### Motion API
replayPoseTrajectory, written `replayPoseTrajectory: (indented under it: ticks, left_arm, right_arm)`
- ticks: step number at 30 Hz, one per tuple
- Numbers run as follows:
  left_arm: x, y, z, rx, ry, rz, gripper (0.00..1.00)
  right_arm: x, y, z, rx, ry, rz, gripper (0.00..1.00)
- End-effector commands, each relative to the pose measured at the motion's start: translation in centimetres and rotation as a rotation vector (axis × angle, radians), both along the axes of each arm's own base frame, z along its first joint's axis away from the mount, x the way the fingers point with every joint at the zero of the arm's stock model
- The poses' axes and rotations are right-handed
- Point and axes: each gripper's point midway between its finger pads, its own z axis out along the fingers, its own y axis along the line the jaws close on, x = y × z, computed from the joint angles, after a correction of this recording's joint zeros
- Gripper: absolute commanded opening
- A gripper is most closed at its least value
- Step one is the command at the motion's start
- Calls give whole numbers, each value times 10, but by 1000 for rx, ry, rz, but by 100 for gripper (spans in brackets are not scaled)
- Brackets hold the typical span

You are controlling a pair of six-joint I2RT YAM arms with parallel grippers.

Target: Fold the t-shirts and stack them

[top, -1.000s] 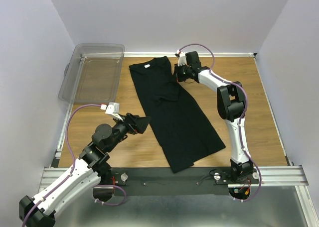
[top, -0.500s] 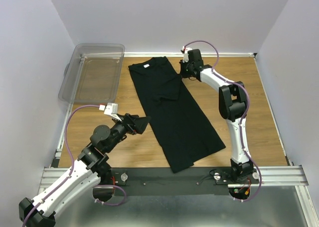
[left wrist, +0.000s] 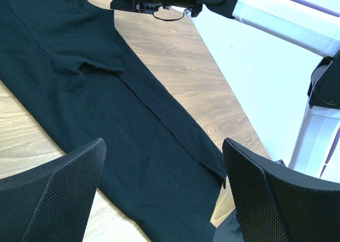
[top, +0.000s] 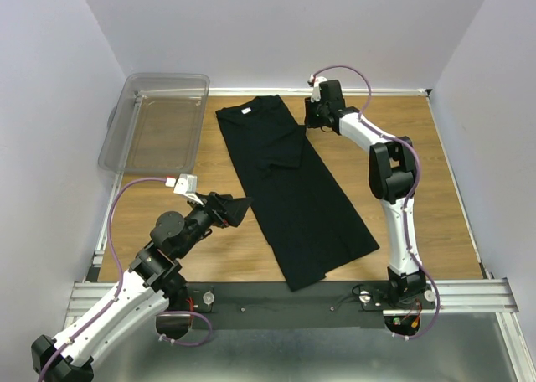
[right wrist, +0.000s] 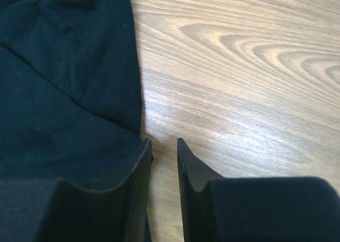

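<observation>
Right claw (top: 317, 114): shifted since the earlier view from on the far right shoulder of the t-shirt (top: 293, 189) to just beside that edge, over bare tabletop (top: 419, 164). Cloth that had bulged under it lay flatter. Jaws stood a narrow gap apart with only wood grain between them; nothing was held.

Left claw (top: 239, 208): hovered just off the t-shirt's near left edge, jaws spread wide and empty, pointed across the cloth. It had barely moved.

T-shirt: one item, black, lay flat as a long narrow band running diagonally from collar at the far end to hem at the near end. The white neck label (top: 247, 111) faced up. A sleeve (top: 285, 152) lay turned in over the body.

Clear bin (top: 155, 122): stood to the left of the t-shirt's collar end, apart from it.

Progress, as judged: the lengthwise folds appeared done and the sides were tucked in. The crosswise folds, hem toward collar, were still to be made. No folded pile was visible, so stacking had not begun.
</observation>
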Motion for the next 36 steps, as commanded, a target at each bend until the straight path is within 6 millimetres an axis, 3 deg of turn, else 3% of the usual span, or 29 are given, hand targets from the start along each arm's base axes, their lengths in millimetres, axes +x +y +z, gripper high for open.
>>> replayPoseTrajectory:
  ticks: [1,9,16,19,20,21,29,36]
  left_arm:
    - [0,0,1,11,-9,-4,98]
    - [-1,2,2,9,-8,-4,98]
    - [-2,3,2,10,-8,2,98]
    - [-1,3,3,11,-11,2,98]
    - [-1,3,3,12,-10,2,98]
    - [-1,3,4,11,-11,1,98]
    - [0,1,3,16,-13,-4,98]
    - [0,0,5,8,-17,-9,98]
  right_arm:
    - [0,10,9,78,8,49,33]
    - [-4,20,-12,133,79,64,34]
    - [-6,21,-17,133,100,66,31]
    - [-7,21,-13,134,94,72,22]
    - [-7,22,-7,133,84,81,8]
    - [-8,22,-5,134,81,86,1]
    - [-26,36,39,175,41,174,1]
    - [-60,77,27,205,105,276,1]
